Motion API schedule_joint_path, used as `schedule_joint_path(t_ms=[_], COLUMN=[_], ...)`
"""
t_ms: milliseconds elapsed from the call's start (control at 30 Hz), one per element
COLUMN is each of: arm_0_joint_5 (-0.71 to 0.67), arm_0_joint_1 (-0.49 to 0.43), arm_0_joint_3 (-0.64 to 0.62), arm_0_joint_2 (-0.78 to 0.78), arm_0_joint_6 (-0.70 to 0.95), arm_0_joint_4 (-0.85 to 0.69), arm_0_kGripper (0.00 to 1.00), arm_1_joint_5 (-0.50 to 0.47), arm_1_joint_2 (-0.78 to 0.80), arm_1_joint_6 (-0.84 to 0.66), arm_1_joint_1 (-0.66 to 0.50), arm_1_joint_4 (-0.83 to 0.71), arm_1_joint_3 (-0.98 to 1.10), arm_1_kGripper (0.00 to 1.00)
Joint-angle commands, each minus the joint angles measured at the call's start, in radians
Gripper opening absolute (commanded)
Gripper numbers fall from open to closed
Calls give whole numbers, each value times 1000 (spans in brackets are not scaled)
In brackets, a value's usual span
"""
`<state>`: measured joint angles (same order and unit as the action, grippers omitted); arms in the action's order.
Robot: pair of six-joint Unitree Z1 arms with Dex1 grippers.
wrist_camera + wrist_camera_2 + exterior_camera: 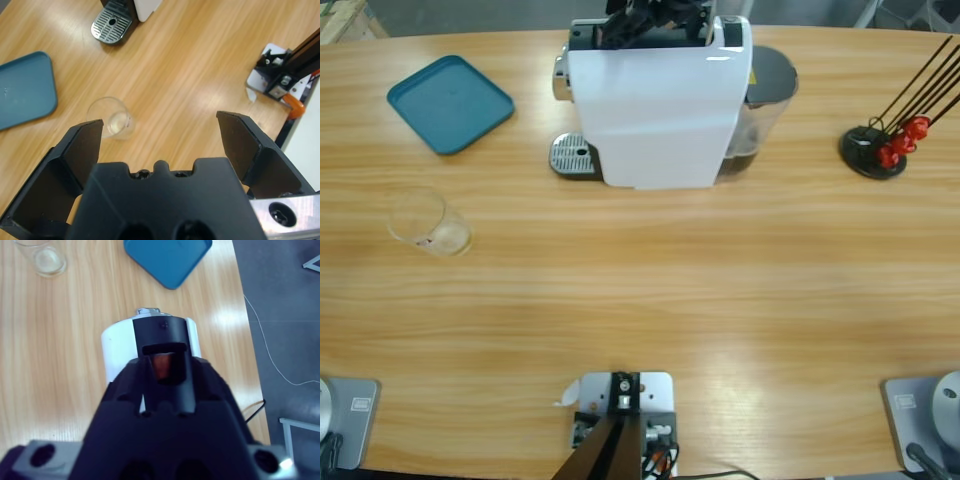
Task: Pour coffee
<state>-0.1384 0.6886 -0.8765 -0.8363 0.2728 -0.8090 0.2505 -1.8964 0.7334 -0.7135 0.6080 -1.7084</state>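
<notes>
Shows the left gripper (160, 122) with jaws spread wide and nothing between them, looking down on the table (190, 65) from above. Finds the tumbler (111, 119) at about 11 o'clock from that gripper, just past the jaw tip on that side: upright, mouth up, long axis vertical, apart from both jaws. Judges the left arm the nearer of the two to the tumbler, hence a likely approach down and toward 11 o'clock, jaws astride the glass wall. Reveals no coffee anywhere; clear tumbler, at most a pale trace at its base, so presumably not yet brewed. Locates the drip tray (111, 24) of the coffee machine (145, 7) at 12 o'clock beyond the tumbler, well apart from it, and the teal tray (25, 87) at 9 o'clock. Shows the right gripper (165, 360) closed on an orange-red capsule (160, 367), poised over the slot in the machine's top and pointing straight down. Confirms in the high view the same gripper at 12 o'clock over the white machine, the tumbler at 9 o'clock on the table — at 8 o'clock from the drip tray, well apart — and the capsule stand (878, 145) at 2 o'clock. Leaves the left arm outside the high view.
</notes>
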Motion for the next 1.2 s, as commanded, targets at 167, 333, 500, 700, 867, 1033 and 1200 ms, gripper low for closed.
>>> schedule_joint_path(t_ms=[167, 333, 500, 700, 867, 1033, 1200], arm_0_joint_5=[17, 17, 35, 55, 51, 36, 30], arm_0_joint_1=[0, 0, 0, 0, 0, 0, 0], arm_0_joint_3=[47, 44, 25, -32, -64, -79, -59], arm_0_joint_2=[14, 10, -14, -54, -60, -73, -75], arm_0_joint_6=[-15, -15, -43, -92, -104, -96, -95], arm_0_joint_4=[11, 19, 19, 15, 12, 14, 15], arm_0_kGripper=[977, 977, 977, 977, 977, 977, 977], arm_1_joint_5=[-42, -41, -111, -410, -535, -606, -678], arm_1_joint_2=[58, 123, 215, 330, 439, 541, 590], arm_1_joint_6=[-12, -142, -428, -893, -1150, -1254, -1441], arm_1_joint_1=[-31, -155, -214, -247, -247, -247, -247], arm_1_joint_4=[20, 116, 160, 198, 66, -77, -299], arm_1_joint_3=[19, -28, -15, 130, 404, 607, 739], arm_1_kGripper=[986, 959, 869, 628, 623, 0, 0])
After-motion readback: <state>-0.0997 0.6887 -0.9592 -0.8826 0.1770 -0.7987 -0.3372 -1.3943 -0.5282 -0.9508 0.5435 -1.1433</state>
